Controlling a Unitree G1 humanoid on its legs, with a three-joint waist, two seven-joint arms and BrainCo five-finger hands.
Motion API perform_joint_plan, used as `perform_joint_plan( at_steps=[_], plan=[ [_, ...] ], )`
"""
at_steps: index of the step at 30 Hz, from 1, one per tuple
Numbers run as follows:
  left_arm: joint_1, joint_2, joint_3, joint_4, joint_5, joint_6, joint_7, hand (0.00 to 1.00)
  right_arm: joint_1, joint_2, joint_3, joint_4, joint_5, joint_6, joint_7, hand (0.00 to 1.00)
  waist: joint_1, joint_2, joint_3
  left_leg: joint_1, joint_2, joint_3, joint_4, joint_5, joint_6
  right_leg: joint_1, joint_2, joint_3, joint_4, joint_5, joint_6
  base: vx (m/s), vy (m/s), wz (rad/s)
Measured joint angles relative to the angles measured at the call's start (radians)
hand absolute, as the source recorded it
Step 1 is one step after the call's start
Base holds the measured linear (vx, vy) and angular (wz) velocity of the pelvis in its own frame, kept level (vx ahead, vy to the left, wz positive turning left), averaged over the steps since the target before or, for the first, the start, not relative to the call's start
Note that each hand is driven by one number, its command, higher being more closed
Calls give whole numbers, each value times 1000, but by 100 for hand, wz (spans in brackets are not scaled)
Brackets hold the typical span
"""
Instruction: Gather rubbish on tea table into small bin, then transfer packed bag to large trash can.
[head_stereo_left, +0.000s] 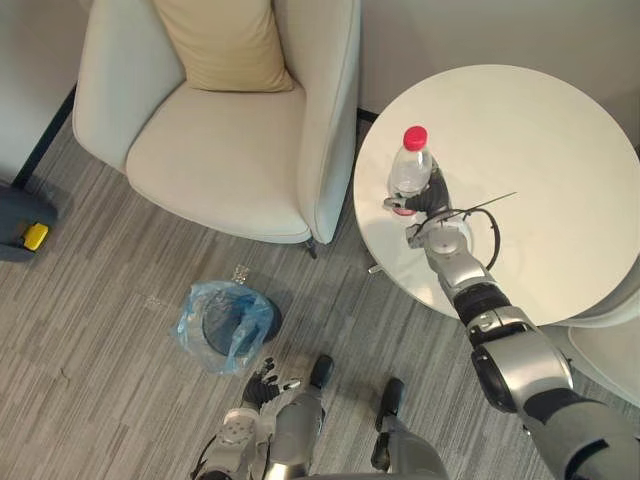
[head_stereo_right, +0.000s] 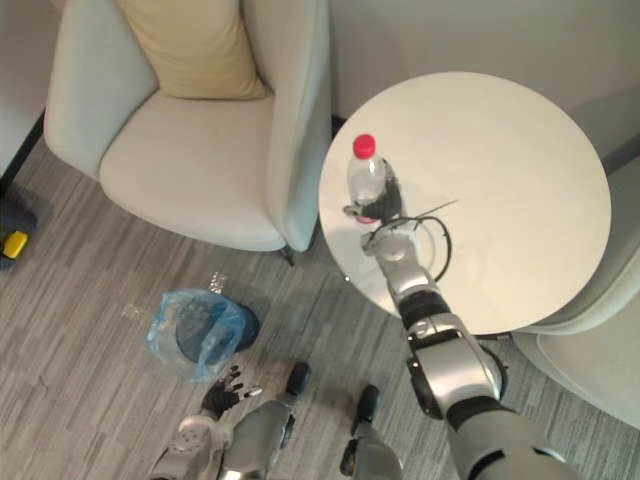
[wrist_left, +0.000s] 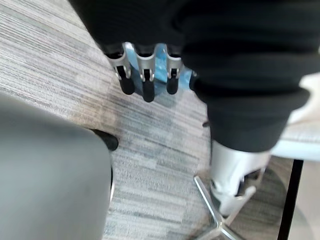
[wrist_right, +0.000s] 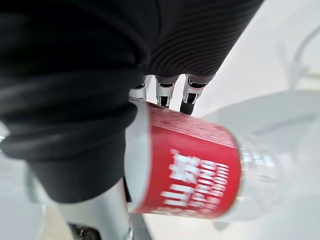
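A clear plastic bottle (head_stereo_left: 410, 170) with a red cap and red label stands upright near the left edge of the round white tea table (head_stereo_left: 540, 150). My right hand (head_stereo_left: 432, 215) is against its lower part, fingers (wrist_right: 161, 95) still open round the far side of the bottle (wrist_right: 200, 170) and the thumb on the near side. On the floor left of the table stands the small dark bin (head_stereo_left: 225, 322), lined with a blue bag. My left hand (head_stereo_left: 262, 385) hangs low just in front of the bin, its fingers (wrist_left: 145, 75) straight and holding nothing.
A cream armchair (head_stereo_left: 220, 150) with a beige cushion stands close to the table's left side. Another pale seat (head_stereo_left: 610, 350) sits at the lower right. A small clear scrap (head_stereo_left: 240, 272) lies on the carpet beyond the bin. A dark and yellow object (head_stereo_left: 25, 235) is at the far left.
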Motion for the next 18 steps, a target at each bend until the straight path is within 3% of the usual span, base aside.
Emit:
perform_joint_plan(
  at_steps=[7,13,15,18],
  plan=[
    [-1,1,-5,-5,-5,0,1,0,-24,-8,5,-15,56,0,-17,100,2,-1,0,-12,-2,-18,5,1,-2,-11,-2,-12,15,-3,2,12,10,8],
    [2,5,-8,-2,5,14,4,0,170,8,50,-298,12,-12,-5,100,-4,-14,-10,46,-3,4,12,1,-2,31,-7,29,27,-2,2,36,19,-16],
    [6,13,-8,11,31,25,1,0,311,39,57,-409,-23,-24,20,100,-22,-31,-32,66,-3,11,14,1,-2,36,-9,47,41,-2,2,40,15,-28],
    [7,16,-8,38,64,38,-1,0,464,49,56,-506,-47,-27,44,100,-58,-34,-54,97,-8,14,14,0,-1,62,-15,65,45,-5,7,31,32,-11]
  ],
)
